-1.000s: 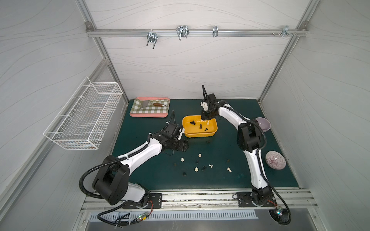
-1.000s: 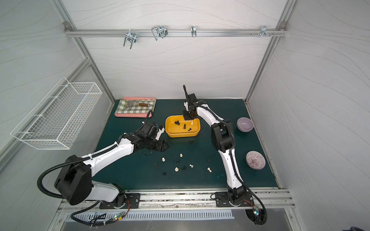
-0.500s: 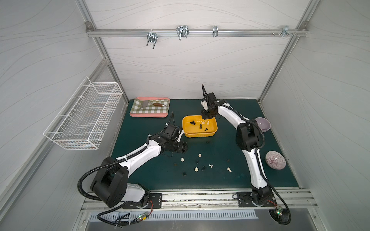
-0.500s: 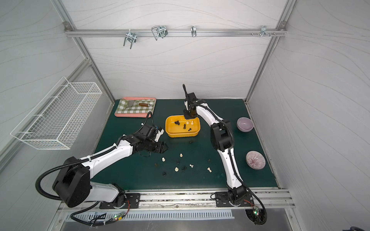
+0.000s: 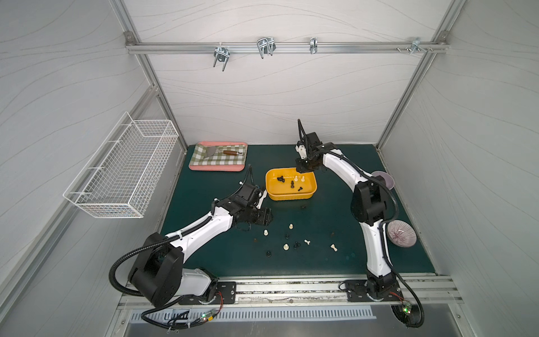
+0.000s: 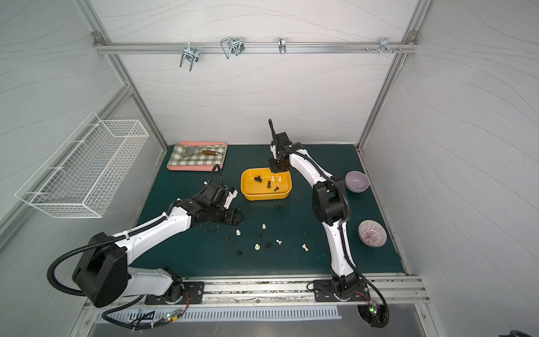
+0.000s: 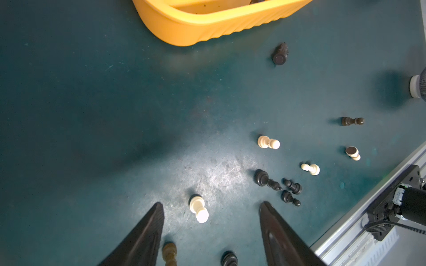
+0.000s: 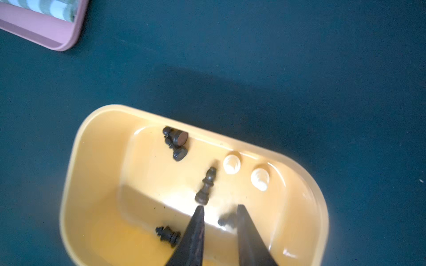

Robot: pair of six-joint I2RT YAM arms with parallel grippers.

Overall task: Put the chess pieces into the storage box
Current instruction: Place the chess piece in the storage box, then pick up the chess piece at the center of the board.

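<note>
Several chess pieces (image 8: 231, 164) lie inside the storage box (image 5: 291, 199), the yellow-orange tub on the green counter (image 5: 221, 262): two cream ones stand near one long wall, and at least four dark ones lie or stand around them. The right gripper (image 8: 220, 205) hangs over the box, above its far rim in both top views, its jaws released and a narrow gap apart; a blurred dark piece (image 8: 227, 220) shows in that gap, lower down, and whether it touches a jaw cannot be told. About a dozen more pieces, cream, black and one brown, are scattered on the counter on the box's near side, one dark piece (image 7: 280, 55) close to its wall and the rest farther out. The left gripper (image 7: 211, 203) hovers low over this scatter, off the box's near left corner, jaws spread wide and grasping nothing; in the left wrist view a cream piece (image 7: 198, 208) shows on the counter between their tips.
</note>
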